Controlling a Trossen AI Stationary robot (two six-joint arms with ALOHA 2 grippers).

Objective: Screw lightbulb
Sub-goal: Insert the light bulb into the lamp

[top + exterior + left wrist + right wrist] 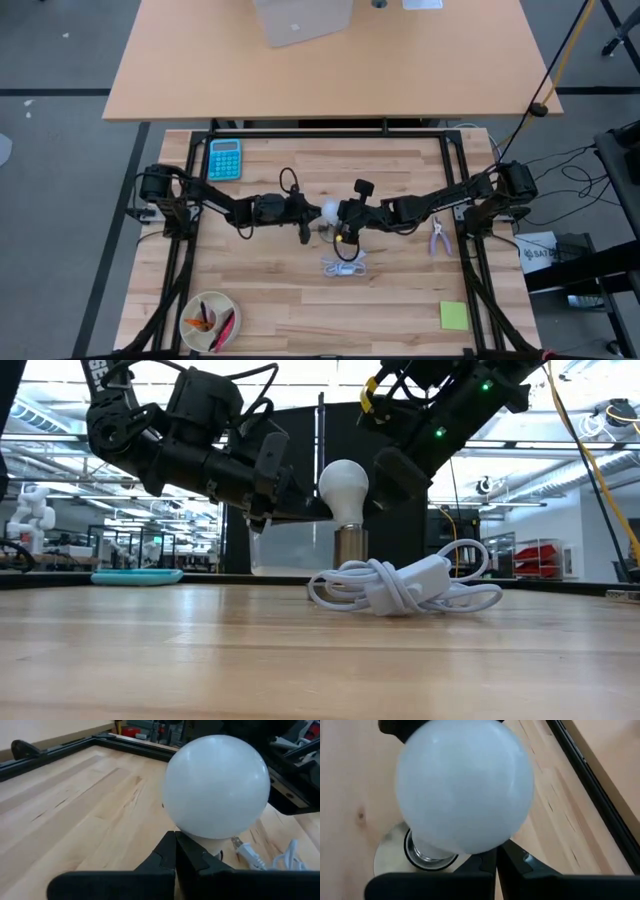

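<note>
1. Two end effectors, left (303,212) and right (343,218), flank the lightbulb (329,211), standing upright in its socket (395,855) mid-desk.
2. Whether either is gripping cannot be told.
3. The bulb should be kept vertical while turned gently.

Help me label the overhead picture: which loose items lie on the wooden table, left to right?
Bowl → calculator → lightbulb → purple pliers → green sticky notes.
</note>
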